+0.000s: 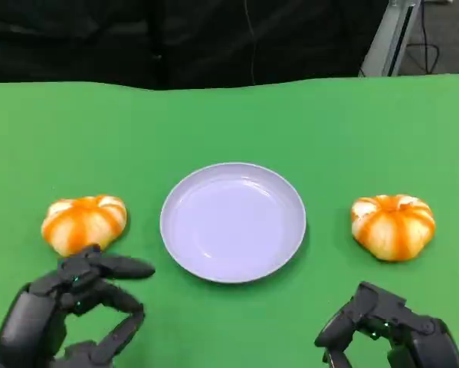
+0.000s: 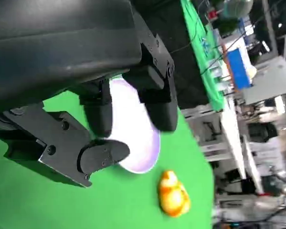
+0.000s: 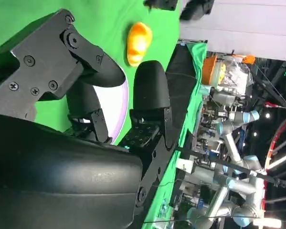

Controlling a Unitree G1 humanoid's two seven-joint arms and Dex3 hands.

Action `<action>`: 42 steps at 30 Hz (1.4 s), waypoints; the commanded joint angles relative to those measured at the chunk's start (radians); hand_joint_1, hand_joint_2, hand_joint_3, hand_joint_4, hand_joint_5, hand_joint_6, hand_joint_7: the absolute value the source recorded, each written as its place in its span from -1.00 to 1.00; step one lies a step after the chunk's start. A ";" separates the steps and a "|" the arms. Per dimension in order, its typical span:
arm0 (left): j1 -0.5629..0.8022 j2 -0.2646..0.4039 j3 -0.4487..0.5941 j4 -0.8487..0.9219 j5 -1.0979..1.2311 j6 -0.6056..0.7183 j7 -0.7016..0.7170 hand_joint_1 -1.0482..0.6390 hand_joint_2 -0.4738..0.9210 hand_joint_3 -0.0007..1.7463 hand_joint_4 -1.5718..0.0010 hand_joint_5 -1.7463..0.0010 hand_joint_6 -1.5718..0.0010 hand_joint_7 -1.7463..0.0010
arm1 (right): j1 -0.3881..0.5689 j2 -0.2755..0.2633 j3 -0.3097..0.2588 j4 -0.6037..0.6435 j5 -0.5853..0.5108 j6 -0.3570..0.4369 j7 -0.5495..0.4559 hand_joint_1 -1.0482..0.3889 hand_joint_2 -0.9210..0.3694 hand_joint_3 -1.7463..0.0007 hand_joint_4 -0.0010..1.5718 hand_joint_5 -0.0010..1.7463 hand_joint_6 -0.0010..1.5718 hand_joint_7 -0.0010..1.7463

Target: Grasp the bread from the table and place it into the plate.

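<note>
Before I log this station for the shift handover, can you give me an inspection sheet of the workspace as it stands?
Surface: green table, flat, no spills seen.
Job's things: white plate at centre, nothing in it; left bread and right bread lie on the cloth either side, apart from the plate.
Clutter: nothing seen on the table.
Hands: left robot hand just near of the left bread, fingers apart, holding nothing; right robot hand near of the right bread, fingers curled down, holding nothing.
Cables: black cable hangs behind the table.
Surroundings: dark backdrop, metal strut; other robot arms beyond.
</note>
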State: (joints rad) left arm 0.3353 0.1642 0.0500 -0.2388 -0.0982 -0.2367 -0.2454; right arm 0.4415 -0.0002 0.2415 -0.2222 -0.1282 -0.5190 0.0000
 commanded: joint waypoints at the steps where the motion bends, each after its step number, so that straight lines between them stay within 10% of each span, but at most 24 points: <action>1: -0.038 0.111 0.011 -0.058 0.258 0.066 0.042 -0.07 0.98 -0.78 0.71 0.11 0.51 0.69 | 0.005 0.004 -0.003 -0.013 0.008 0.016 -0.004 0.30 -0.12 -0.48 -0.15 0.88 -0.06 0.58; 17: -0.285 0.282 -0.117 0.078 0.827 0.214 0.143 -0.39 1.00 -0.96 0.96 0.52 0.66 0.98 | 0.003 0.003 0.002 -0.009 0.009 0.013 -0.003 0.32 -0.14 -0.45 -0.14 0.87 -0.06 0.59; 34: -0.592 0.246 -0.305 0.442 1.018 0.409 0.211 -0.35 0.99 -0.94 1.00 0.63 0.72 0.99 | 0.016 0.001 0.005 -0.012 0.012 0.011 -0.002 0.29 -0.13 -0.46 -0.14 0.86 -0.06 0.57; 42: -0.826 0.180 -0.408 0.887 0.997 0.407 0.251 -0.34 0.96 -0.99 0.96 0.61 0.69 0.99 | 0.026 0.001 0.006 -0.019 -0.008 -0.003 -0.010 0.29 -0.14 -0.44 -0.14 0.86 -0.05 0.56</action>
State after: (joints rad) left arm -0.4160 0.3715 -0.3329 0.5090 0.9154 0.1666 -0.0182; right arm 0.4652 0.0041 0.2548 -0.2281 -0.1408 -0.5092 -0.0036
